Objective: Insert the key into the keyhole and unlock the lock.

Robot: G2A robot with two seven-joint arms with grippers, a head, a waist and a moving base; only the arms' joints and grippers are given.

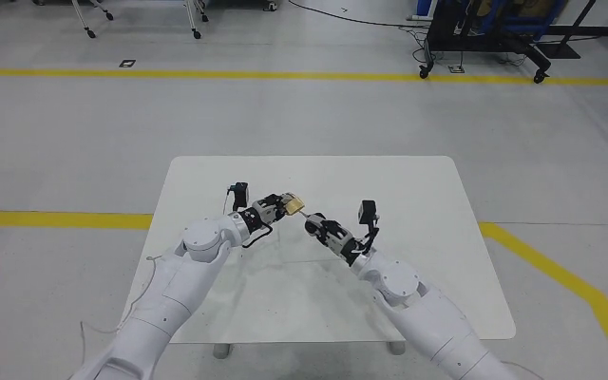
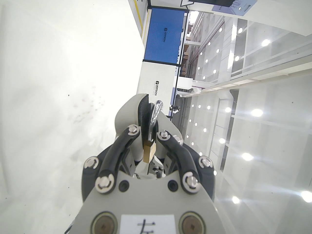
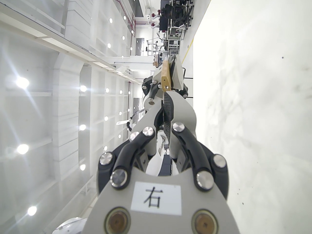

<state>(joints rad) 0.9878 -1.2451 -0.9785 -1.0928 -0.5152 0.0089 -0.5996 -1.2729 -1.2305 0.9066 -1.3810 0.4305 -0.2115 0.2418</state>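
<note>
Above the middle of the white table (image 1: 408,190), my left gripper (image 1: 281,203) is shut on a small brass padlock (image 1: 294,203). In the left wrist view the lock's silver shackle sits between the fingertips and its brass body sticks out toward the right gripper. My right gripper (image 1: 312,224) faces it from the right, its tip touching or nearly touching the lock. In the right wrist view the right gripper (image 3: 168,96) is shut, and the key is almost wholly hidden between its pads. Its tip meets the padlock (image 3: 165,75) at the keyhole end.
Both arms hang over the table's centre, and bare tabletop lies all around them. Grey floor with yellow lines (image 1: 285,74) surrounds the table. Wheeled stands (image 1: 484,38) are far behind.
</note>
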